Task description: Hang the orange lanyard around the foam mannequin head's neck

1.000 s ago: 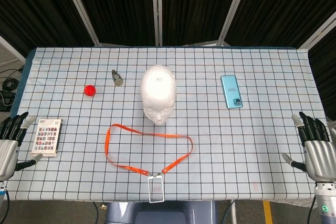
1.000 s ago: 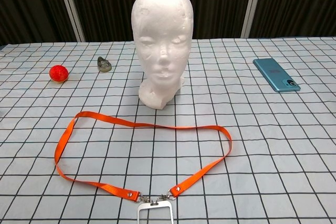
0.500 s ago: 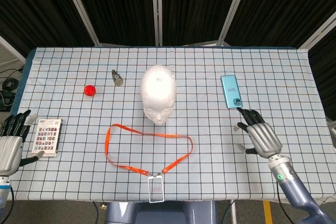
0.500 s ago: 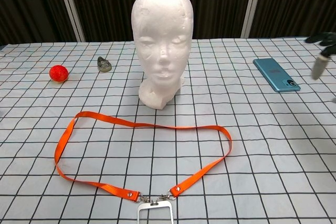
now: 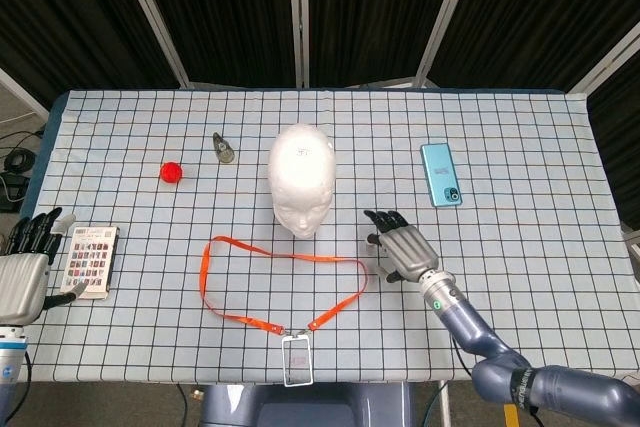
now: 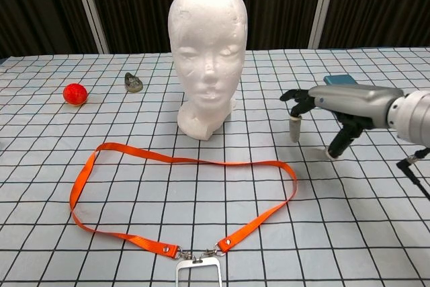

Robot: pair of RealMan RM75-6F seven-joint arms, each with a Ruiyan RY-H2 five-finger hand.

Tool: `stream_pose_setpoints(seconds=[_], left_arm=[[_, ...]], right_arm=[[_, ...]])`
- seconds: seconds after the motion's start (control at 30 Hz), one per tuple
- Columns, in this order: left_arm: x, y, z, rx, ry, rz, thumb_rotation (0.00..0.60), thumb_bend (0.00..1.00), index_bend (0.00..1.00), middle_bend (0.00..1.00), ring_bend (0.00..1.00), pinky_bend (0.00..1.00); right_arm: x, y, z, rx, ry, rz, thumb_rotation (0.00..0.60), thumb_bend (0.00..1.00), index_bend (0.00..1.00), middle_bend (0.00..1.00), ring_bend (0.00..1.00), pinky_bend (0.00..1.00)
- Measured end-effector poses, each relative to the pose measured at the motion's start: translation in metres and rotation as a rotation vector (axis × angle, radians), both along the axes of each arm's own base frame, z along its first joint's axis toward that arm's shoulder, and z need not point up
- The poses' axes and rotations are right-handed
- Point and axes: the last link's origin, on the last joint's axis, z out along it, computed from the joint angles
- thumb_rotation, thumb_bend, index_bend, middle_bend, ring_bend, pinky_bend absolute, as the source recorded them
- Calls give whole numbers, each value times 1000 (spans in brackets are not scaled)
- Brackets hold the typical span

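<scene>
The white foam mannequin head (image 5: 301, 179) (image 6: 207, 52) stands upright mid-table, facing me. In front of it the orange lanyard (image 5: 275, 282) (image 6: 181, 196) lies flat in a wide loop, its clear badge holder (image 5: 297, 360) (image 6: 199, 273) at the front edge. My right hand (image 5: 403, 247) (image 6: 336, 105) hovers open, palm down, just right of the loop's right end and holds nothing. My left hand (image 5: 24, 269) stays open at the table's left edge beside a box or book, shown only in the head view.
A teal phone (image 5: 441, 174) (image 6: 353, 89) lies right of the head, behind my right hand. A red ball (image 5: 171, 171) (image 6: 75, 93) and a small grey object (image 5: 223, 149) (image 6: 133, 83) sit at the left. A printed box or book lies by my left hand.
My right hand has swept in from the table's right edge leftward to just beside the lanyard's right end. The left hand has barely shifted. The lanyard has not moved.
</scene>
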Motion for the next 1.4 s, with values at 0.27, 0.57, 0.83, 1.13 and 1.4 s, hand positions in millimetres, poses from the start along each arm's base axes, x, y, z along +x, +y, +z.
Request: stream_pose_setpoints(seconds=[0.27,0.57,0.83,1.13,1.4], left_arm=[[-3,2,-1,-8,-6,11,600,0,0,0,0,0],[-5,4,-3,-23,-8,19,600,0,0,0,0,0],[-7,6,-4,-25,-9,29,600,0,0,0,0,0],[-9,7,-6,-31,-5,36,600,0,0,0,0,0],[-9,10,-10,-42,-1,39,600,0,0,0,0,0]], right_arm=[[7,-2,-26,-5,66,33,600,285,487,0,0,0],[22,-5,-47,-12,89,36,600,284,498,0,0,0],[23,-10,-57,-26,124,41,600,286,526,0,0,0],[20,-9,-62,-23,144,42,600,337,563,0,0,0],[16,-8,-61,-21,137,45,600,479,668,41,0,0]])
